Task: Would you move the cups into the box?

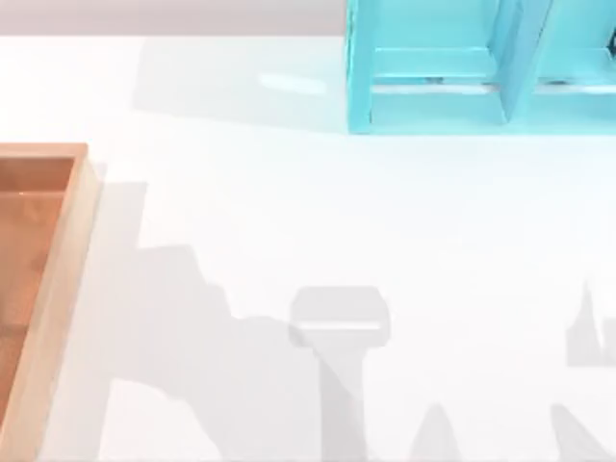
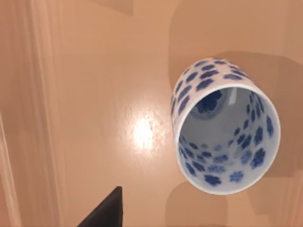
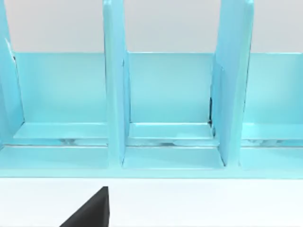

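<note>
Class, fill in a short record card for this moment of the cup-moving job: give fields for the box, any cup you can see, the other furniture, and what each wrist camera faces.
box: wooden box at the table's left edge, orange-brown floor, tan walls
cup: one blue-flowered cup on the box floor in the left wrist view; upright or tipped cannot be told
second cup: whereabouts cannot be told
shelf: turquoise shelf frame at the table's far right, compartments hold no cup
left wrist camera: faces down into the box
right wrist camera: faces the shelf frame
table: white table
</note>
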Robot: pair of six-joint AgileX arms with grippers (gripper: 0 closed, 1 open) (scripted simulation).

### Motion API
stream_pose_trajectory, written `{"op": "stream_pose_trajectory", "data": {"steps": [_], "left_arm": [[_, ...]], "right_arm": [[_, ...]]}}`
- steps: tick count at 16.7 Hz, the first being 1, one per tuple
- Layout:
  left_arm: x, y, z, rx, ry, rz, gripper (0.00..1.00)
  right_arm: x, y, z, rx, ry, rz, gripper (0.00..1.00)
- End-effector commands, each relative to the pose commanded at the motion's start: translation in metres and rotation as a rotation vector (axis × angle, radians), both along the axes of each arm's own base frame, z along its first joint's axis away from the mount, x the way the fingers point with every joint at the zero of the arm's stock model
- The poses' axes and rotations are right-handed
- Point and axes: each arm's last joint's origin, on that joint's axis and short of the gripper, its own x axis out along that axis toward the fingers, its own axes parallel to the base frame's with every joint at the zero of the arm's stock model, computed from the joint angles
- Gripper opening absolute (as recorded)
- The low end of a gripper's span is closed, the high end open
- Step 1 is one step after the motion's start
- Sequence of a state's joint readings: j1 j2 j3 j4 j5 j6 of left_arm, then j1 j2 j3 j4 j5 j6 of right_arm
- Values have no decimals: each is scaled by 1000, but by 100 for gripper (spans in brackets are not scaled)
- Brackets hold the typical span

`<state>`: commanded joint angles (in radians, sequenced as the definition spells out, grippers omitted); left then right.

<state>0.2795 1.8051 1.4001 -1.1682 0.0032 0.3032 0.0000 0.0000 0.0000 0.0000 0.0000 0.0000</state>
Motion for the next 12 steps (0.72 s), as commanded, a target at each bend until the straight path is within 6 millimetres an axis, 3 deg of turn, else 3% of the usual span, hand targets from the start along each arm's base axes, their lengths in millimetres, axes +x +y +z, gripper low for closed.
{"op": "stream_pose_trajectory", "data": {"steps": [7, 12], "left_arm": [[1, 0, 4, 0, 1, -2, 100], [6, 2, 48, -3, 5, 1, 100]], "right_arm": [[0, 0, 0, 0, 0, 0, 100], [0, 0, 0, 0, 0, 0, 100]]}}
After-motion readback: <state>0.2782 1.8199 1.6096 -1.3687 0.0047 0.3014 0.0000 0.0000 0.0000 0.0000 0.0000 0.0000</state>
